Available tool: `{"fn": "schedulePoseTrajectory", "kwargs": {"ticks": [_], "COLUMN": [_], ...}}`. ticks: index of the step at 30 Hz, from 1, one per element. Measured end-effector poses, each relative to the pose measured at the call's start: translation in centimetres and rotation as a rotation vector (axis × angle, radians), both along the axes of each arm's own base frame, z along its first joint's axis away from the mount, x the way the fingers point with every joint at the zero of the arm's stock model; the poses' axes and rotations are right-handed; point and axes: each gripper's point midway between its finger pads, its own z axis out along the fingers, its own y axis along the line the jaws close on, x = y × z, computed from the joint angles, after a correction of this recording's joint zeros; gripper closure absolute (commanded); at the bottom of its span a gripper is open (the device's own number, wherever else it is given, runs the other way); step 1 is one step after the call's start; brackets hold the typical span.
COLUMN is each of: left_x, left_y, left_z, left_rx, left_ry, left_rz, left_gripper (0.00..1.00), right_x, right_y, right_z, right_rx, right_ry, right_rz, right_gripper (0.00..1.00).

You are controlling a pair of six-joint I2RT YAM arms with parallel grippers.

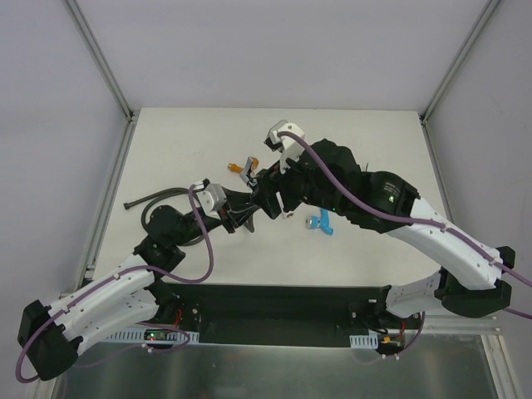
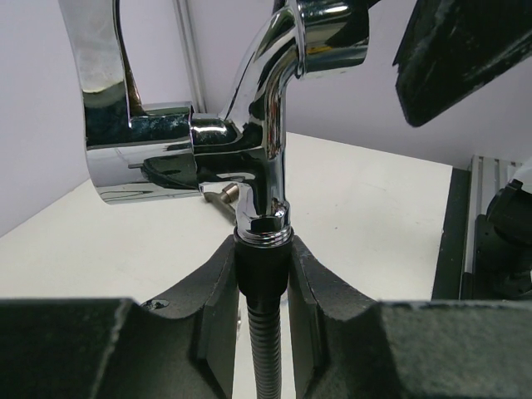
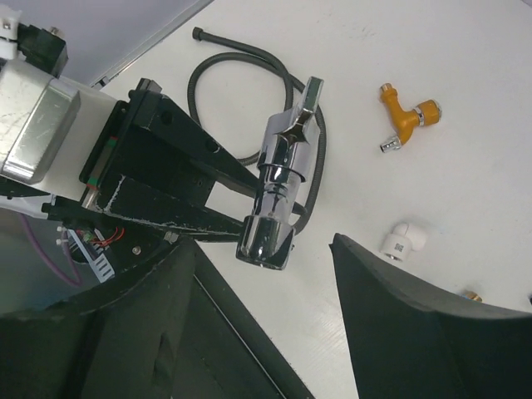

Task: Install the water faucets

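The shiny chrome faucet (image 2: 249, 141) stands on the end nut of the long dark hose (image 2: 263, 274). My left gripper (image 2: 263, 266) is shut on that nut, just below the faucet's threaded collar. In the right wrist view the chrome faucet (image 3: 278, 191) points its round end between my right gripper's (image 3: 262, 249) open fingers, which stand apart from it on both sides. The orange-brass faucet (image 3: 405, 116) lies on the table beyond, also seen in the top view (image 1: 247, 167). The blue faucet (image 1: 321, 221) lies under the right arm. The dark grey-brown faucet shows behind the chrome faucet in the left wrist view.
A white elbow fitting (image 3: 403, 239) lies by my right finger, and shows in the top view (image 1: 289, 214). The hose (image 1: 154, 199) loops over the table's left part toward its left edge. Both arms meet mid-table. A black strip (image 1: 274, 303) runs along the near edge.
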Motion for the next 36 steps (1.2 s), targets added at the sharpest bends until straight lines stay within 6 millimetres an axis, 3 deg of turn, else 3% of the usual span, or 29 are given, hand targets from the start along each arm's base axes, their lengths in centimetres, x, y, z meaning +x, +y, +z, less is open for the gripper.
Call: {"fn": "schedulePoseTrajectory", "kwargs": {"ticks": [6, 10, 16, 20, 24, 30, 36], "left_x": [-1.1, -2.2, -3.8, -4.7, -5.3, -6.0, -6.5], "left_y": [-0.5, -0.9, -1.4, -1.7, -2.0, -2.3, -2.4], "left_z": [0.6, 1.3, 2.2, 2.5, 2.5, 2.2, 2.2], "left_rx": [0.000, -0.003, -0.007, -0.003, 0.002, 0.018, 0.029], "left_ry": [-0.019, -0.031, -0.035, -0.034, -0.025, -0.017, -0.017], "left_rz": [-0.064, -0.129, -0.223, -0.284, -0.324, -0.376, -0.411], "left_gripper": [1.00, 1.00, 1.00, 1.00, 1.00, 1.00, 1.00], "right_x": [-0.7, -1.6, -4.5, -6.6, -7.2, -6.6, -6.1], "right_y": [-0.2, -2.1, -5.4, -6.4, -5.8, -4.0, -3.6], "right_z": [-0.7, -1.1, 1.7, 3.3, 3.8, 2.3, 1.9], "right_rx": [-0.029, -0.045, 0.062, 0.121, 0.129, 0.091, 0.097], "right_ry": [-0.031, -0.069, -0.214, -0.308, -0.369, -0.394, -0.406], "right_rz": [0.076, 0.150, 0.335, 0.468, 0.557, 0.681, 0.761], "right_gripper": [0.18, 0.16, 0.18, 0.19, 0.21, 0.27, 0.35]}}
